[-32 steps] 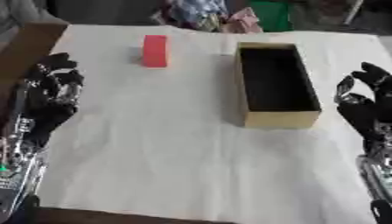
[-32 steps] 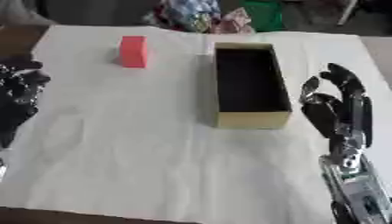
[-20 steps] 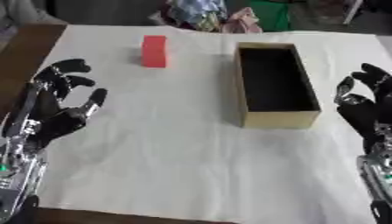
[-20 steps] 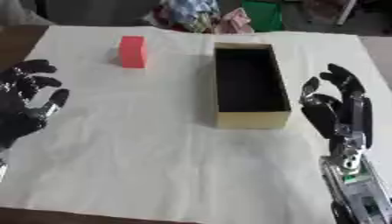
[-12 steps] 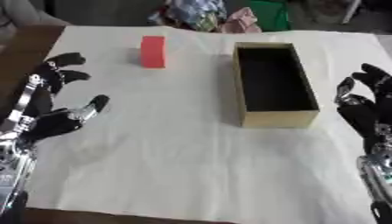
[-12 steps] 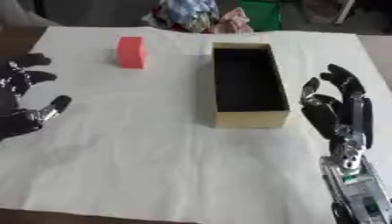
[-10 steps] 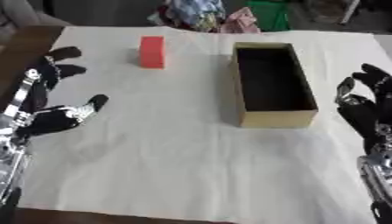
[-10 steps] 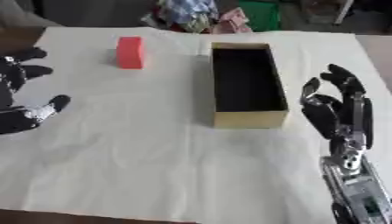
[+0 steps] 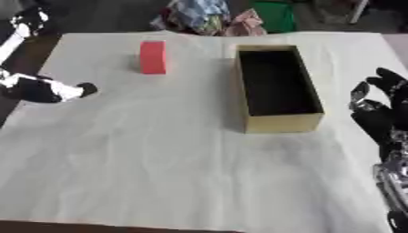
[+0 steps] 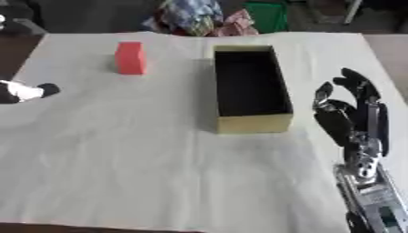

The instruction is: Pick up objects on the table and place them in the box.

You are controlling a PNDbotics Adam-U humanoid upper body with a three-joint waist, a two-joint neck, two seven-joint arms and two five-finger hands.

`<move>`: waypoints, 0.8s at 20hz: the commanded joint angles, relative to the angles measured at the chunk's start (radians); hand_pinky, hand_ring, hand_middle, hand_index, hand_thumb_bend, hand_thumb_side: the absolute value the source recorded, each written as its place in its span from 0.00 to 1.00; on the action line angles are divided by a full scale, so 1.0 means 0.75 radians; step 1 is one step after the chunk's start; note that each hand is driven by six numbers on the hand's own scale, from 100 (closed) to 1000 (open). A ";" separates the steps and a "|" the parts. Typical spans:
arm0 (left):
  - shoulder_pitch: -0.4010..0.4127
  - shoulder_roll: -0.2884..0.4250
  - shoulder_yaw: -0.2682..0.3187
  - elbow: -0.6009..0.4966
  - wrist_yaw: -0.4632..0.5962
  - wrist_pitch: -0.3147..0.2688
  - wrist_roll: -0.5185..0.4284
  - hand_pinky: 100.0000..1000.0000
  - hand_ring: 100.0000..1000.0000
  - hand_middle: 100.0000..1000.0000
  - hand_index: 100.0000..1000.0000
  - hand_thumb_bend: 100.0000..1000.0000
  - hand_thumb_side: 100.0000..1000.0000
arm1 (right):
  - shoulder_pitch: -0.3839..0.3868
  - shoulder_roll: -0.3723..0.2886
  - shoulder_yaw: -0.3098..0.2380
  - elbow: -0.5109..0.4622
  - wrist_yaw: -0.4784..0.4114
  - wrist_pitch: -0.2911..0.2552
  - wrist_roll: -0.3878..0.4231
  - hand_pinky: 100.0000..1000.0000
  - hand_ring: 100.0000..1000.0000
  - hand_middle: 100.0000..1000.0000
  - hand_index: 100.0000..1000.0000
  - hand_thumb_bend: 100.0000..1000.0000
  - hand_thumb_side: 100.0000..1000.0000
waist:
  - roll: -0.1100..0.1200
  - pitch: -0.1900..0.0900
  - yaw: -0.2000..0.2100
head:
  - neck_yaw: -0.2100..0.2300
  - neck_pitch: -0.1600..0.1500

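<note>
Red rectangular block (image 9: pixel 153 57): at 11 o'clock on the white-covered counter (image 9: pixel 159 150), outside the open tan cardboard box (image 9: pixel 277 86). Our left hand (image 9: pixel 44 88) at 9 o'clock, right hand (image 10: pixel 350 120) at 4 o'clock; both spread, holding nothing.

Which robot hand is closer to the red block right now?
The left robot hand, open at the left table edge, is closer to the red block. The right robot hand hovers open to the right of the box.

left hand (image 9: pixel 36 88) shows at the left edge, fingers spread wide, thumb pointing inward. right hand (image 10: pixel 350 118) hovers at the lower right, fingers up and relaxed.
</note>
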 commanded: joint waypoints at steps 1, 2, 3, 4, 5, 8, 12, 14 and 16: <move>-0.103 0.109 -0.042 0.103 -0.085 -0.034 -0.072 0.81 0.80 0.87 0.93 0.75 0.00 | -0.012 -0.023 0.002 -0.018 0.005 -0.002 0.007 0.61 0.91 0.65 0.80 0.00 0.00 | 0.004 -0.029 -0.004 | 0.007 -0.014; -0.148 0.115 -0.062 0.143 -0.112 -0.047 -0.097 0.80 0.80 0.87 0.93 0.77 0.00 | -0.011 -0.022 0.005 -0.017 0.004 -0.002 0.009 0.61 0.91 0.65 0.80 0.00 0.00 | 0.003 -0.032 -0.007 | 0.008 -0.013; -0.189 0.116 -0.078 0.180 -0.144 -0.062 -0.114 0.79 0.81 0.87 0.93 0.77 0.00 | -0.010 -0.022 0.006 -0.015 0.003 -0.001 0.011 0.61 0.91 0.65 0.80 0.00 0.00 | 0.003 -0.034 -0.008 | 0.008 -0.012; -0.235 0.113 -0.095 0.218 -0.184 -0.076 -0.130 0.79 0.81 0.87 0.93 0.77 0.00 | -0.009 -0.021 0.008 -0.015 0.003 -0.001 0.013 0.61 0.91 0.65 0.80 0.00 0.00 | 0.002 -0.036 -0.011 | 0.010 -0.011; -0.276 0.104 -0.111 0.257 -0.218 -0.092 -0.145 0.79 0.81 0.87 0.94 0.77 0.00 | -0.009 -0.020 0.009 -0.014 0.002 -0.001 0.014 0.61 0.91 0.65 0.80 0.00 0.00 | 0.001 -0.038 -0.012 | 0.011 -0.010; -0.415 0.051 -0.160 0.396 -0.300 -0.144 -0.203 0.78 0.81 0.86 0.94 0.78 0.00 | -0.008 -0.018 0.014 -0.012 0.000 0.000 0.019 0.61 0.91 0.65 0.80 0.00 0.00 | 0.000 -0.042 -0.017 | 0.021 -0.006; -0.561 -0.041 -0.195 0.574 -0.427 -0.216 -0.258 0.77 0.80 0.84 0.93 0.78 0.00 | -0.008 -0.016 0.023 -0.010 -0.003 0.000 0.026 0.61 0.91 0.65 0.80 0.00 0.00 | 0.002 -0.042 -0.026 | 0.029 -0.005; -0.609 -0.079 -0.200 0.651 -0.493 -0.250 -0.271 0.77 0.81 0.83 0.92 0.78 0.00 | -0.010 -0.015 0.025 -0.009 -0.004 -0.001 0.029 0.61 0.91 0.65 0.80 0.00 0.00 | 0.003 -0.042 -0.033 | 0.033 -0.005; -0.654 -0.126 -0.197 0.732 -0.579 -0.275 -0.275 0.77 0.80 0.82 0.92 0.78 0.00 | -0.011 -0.013 0.029 -0.007 -0.005 0.000 0.031 0.61 0.91 0.65 0.80 0.00 0.00 | 0.004 -0.040 -0.042 | 0.040 -0.005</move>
